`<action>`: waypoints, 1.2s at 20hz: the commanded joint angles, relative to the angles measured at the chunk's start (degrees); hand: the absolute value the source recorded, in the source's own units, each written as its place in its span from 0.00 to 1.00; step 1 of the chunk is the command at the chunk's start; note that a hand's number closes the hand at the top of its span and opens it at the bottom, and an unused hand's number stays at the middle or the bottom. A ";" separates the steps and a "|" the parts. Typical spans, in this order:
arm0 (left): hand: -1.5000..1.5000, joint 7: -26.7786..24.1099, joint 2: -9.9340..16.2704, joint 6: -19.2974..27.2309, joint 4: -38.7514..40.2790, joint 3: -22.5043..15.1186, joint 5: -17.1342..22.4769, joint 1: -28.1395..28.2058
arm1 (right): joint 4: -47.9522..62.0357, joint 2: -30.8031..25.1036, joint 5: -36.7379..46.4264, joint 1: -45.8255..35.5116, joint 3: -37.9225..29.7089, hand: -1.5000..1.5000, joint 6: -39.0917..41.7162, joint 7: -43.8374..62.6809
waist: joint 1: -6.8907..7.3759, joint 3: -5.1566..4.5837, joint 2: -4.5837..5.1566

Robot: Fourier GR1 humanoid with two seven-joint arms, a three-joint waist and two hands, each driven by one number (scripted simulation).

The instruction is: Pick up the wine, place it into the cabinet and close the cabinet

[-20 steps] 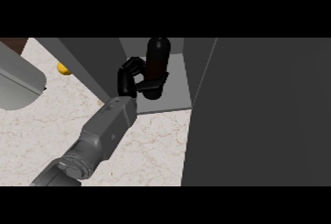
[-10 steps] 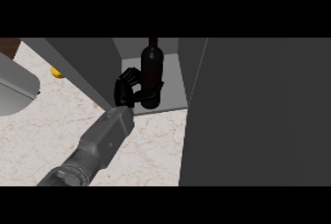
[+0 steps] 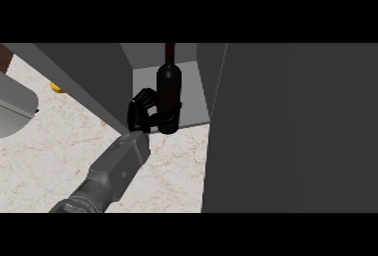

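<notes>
Black against the grey shelf, the wine bottle (image 3: 168, 90) is held at the opening of the cabinet (image 3: 188, 90), its neck pointing toward the back wall and its base close to the cabinet's front edge. One robot hand (image 3: 145, 112) is clamped on it: the dark fingers curl round the lower body from the left side, partly hiding the base. Which arm this is, I cannot tell from where I stand; only a single grey forearm (image 3: 118, 165) shows, rising from the lower left edge across the pale marbled desk (image 3: 52, 150) up to the cabinet opening.

To the right, the broad dark cabinet door (image 3: 295, 130) hangs open and fills most of that side, its edge just beside the bottle. The cabinet's left wall (image 3: 81, 75) slants away to the upper left. Beyond that wall, on the desk, a small yellow object (image 3: 56, 88) peeks out, and a grey rounded shape (image 3: 15, 107) sits at the far left edge, cut off by the view.
</notes>
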 commanded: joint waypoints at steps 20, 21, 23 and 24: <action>1.00 3.99 0.00 9.48 -3.43 -4.39 4.79 -7.60 | -0.74 0.78 -1.73 3.59 -0.90 0.00 1.60 -2.84 | -0.21 0.16 0.11; 1.00 3.16 0.00 9.41 -3.82 -4.61 5.27 -6.70 | -0.50 0.37 -2.69 1.65 -0.94 0.00 1.48 -1.79 | -1.28 0.08 0.25; 1.00 3.66 0.00 9.09 -2.70 -4.88 4.93 -7.17 | -0.51 0.03 -2.03 3.91 -2.20 0.00 1.86 -2.61 | 0.36 0.17 0.23; 1.00 3.93 0.00 10.25 -2.56 -5.00 4.82 -8.62 | 0.30 0.18 -2.01 3.27 -1.92 0.00 1.78 -2.63 | 0.50 0.15 0.31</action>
